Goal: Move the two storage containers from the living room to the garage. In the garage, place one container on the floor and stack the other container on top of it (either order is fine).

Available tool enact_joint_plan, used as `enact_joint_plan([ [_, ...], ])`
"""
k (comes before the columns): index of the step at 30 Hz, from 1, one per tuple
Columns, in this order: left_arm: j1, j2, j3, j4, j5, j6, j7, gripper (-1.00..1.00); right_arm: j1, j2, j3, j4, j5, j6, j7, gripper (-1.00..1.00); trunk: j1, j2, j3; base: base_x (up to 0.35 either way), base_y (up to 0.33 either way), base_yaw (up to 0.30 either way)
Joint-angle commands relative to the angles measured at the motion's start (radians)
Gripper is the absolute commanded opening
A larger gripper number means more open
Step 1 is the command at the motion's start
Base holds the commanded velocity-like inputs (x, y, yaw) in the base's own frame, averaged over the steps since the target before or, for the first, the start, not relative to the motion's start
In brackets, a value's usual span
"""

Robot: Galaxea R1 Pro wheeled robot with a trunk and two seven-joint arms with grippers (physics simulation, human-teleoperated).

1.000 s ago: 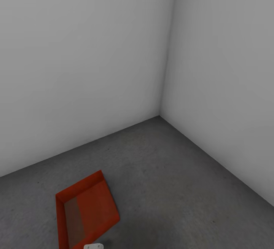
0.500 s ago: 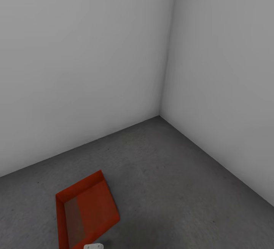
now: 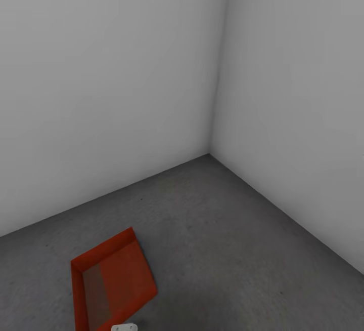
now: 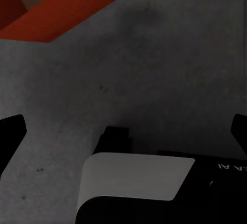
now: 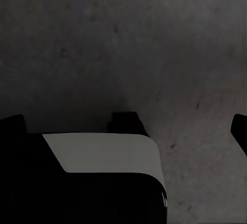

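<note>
One orange box is lying on the garage floor, well out from the wall corner; whether it is one box or two stacked cannot be told. The left gripper and right gripper are hanging over the floor beside the box, jaws wide, holding nothing.

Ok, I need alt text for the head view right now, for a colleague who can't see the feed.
An orange-red topless storage container lies on the dark grey concrete floor at the lower left, near a bare corner where two plain pale grey walls meet.
</note>
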Motion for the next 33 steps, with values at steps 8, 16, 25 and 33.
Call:
enact_joint_plan([
  [8,0.000,0.000,0.000,0.000,0.006,0.001,0.003,1.00,-0.001,0.001,0.008,0.003,-0.009,-0.005,0.001,1.00,0.000,0.000,0.001,0.000,0.000,-0.233],
  [16,0.000,0.000,0.000,0.000,0.006,0.001,0.003,1.00,-0.001,0.000,0.008,0.003,-0.009,-0.005,0.000,1.00,0.000,0.000,0.001,0.000,0.000,-0.249],
  [25,0.000,0.000,0.000,0.000,0.006,0.001,0.003,1.00,-0.001,-0.002,0.008,0.003,-0.009,-0.005,0.000,1.00,0.000,0.000,0.001,0.000,0.000,-0.250],
  [33,0.000,0.000,0.000,0.000,0.006,0.001,0.003,1.00,-0.001,-0.001,0.008,0.003,-0.009,-0.005,0.000,1.00,0.000,0.000,0.001,0.000,0.000,-0.250],
])
